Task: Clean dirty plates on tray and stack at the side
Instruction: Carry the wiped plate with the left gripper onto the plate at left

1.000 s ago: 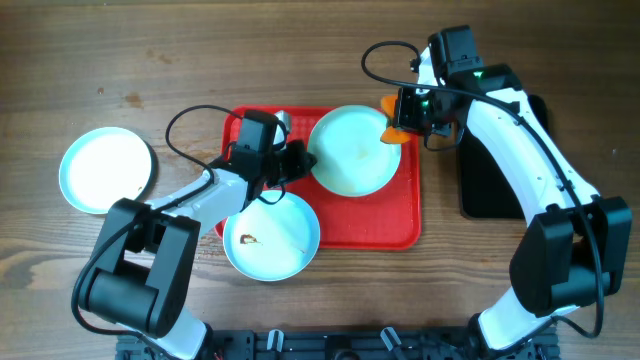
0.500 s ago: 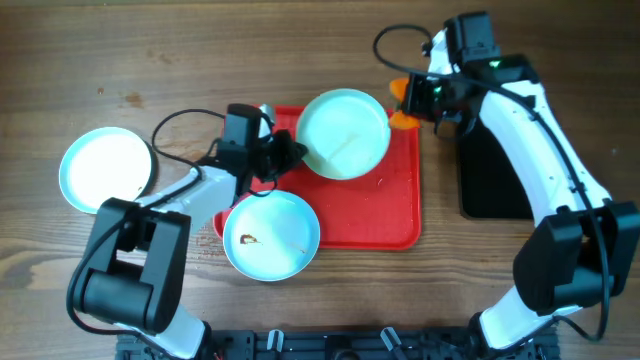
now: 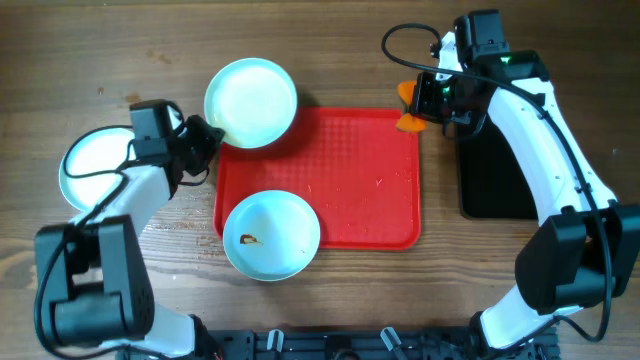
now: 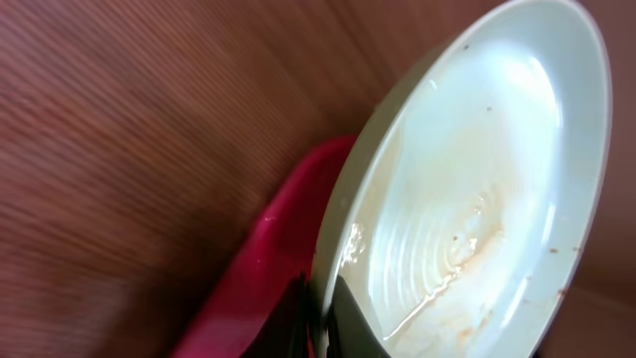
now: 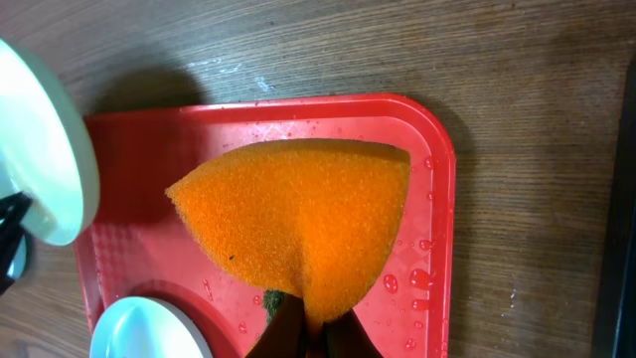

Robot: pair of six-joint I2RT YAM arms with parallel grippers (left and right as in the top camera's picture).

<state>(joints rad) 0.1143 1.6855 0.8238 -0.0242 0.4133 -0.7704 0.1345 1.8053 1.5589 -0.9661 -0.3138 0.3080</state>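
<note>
My left gripper (image 3: 203,137) is shut on the rim of a pale plate (image 3: 251,102), holding it in the air over the red tray's (image 3: 370,190) far left corner. In the left wrist view that plate (image 4: 477,189) is wet with faint brown smears, pinched between the fingers (image 4: 320,323). A second plate (image 3: 271,235) with a small brown smear lies on the tray's near left corner. A third plate (image 3: 100,168) lies on the table at the left. My right gripper (image 3: 425,100) is shut on an orange sponge (image 5: 303,214) above the tray's far right corner.
A narrow black tray (image 3: 495,170) lies on the table right of the red tray, under the right arm. Water drops dot the red tray near its right rim (image 5: 437,249). The left arm's cable loops over the table by the third plate.
My left gripper has carried the plate from the tray's far middle to the left, past the tray's far left corner. My right gripper with the sponge has drawn back slightly to the right.
</note>
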